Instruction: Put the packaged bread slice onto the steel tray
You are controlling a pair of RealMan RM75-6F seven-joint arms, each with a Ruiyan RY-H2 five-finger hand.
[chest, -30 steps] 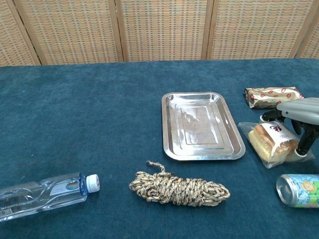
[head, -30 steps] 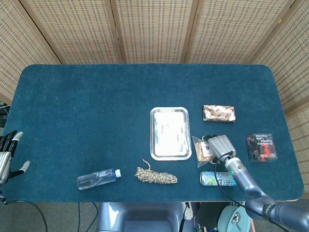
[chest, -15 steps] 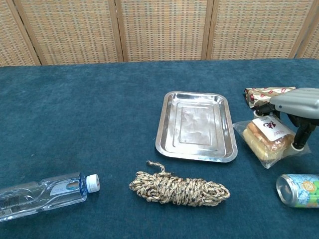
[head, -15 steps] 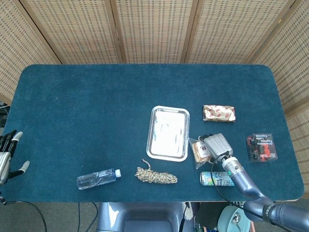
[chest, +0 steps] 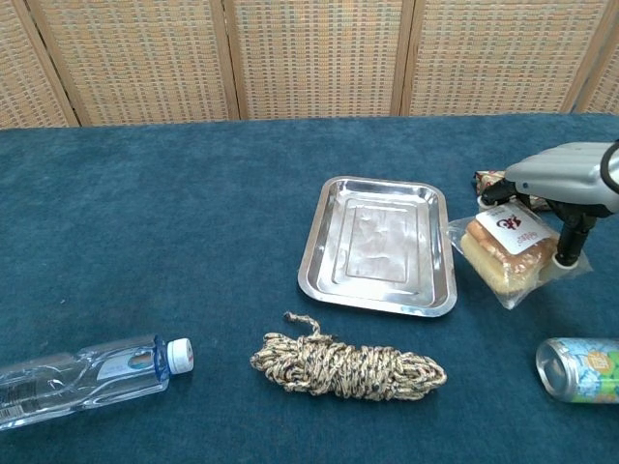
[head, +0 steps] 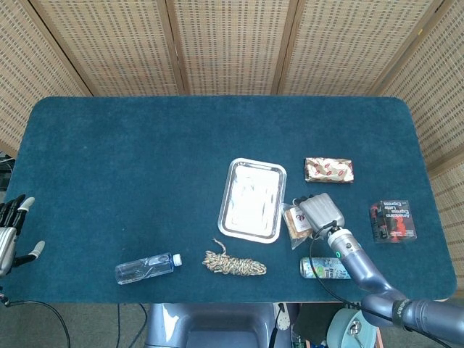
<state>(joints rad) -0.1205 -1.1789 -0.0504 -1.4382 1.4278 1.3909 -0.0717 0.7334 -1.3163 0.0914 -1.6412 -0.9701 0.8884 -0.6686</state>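
The packaged bread slice (chest: 505,255) (head: 294,222) in clear wrap with a white label is held just right of the steel tray (chest: 377,243) (head: 251,200), its left end against the tray's right rim. My right hand (chest: 566,186) (head: 321,211) grips it from above and the right, and the pack looks lifted slightly off the cloth. The tray lies skewed on the blue table with nothing in it. My left hand (head: 13,233) hangs open off the table's left edge, far from everything.
A drink can (chest: 580,369) lies on its side in front of the bread. A red-patterned snack pack (head: 328,170) is behind it, and a dark box (head: 393,220) to the right. A rope coil (chest: 346,365) and a water bottle (chest: 87,375) lie near the front edge.
My right hand has carried the bread left and up toward the tray. The tray has been pushed left and turned askew. The left hand has not moved.
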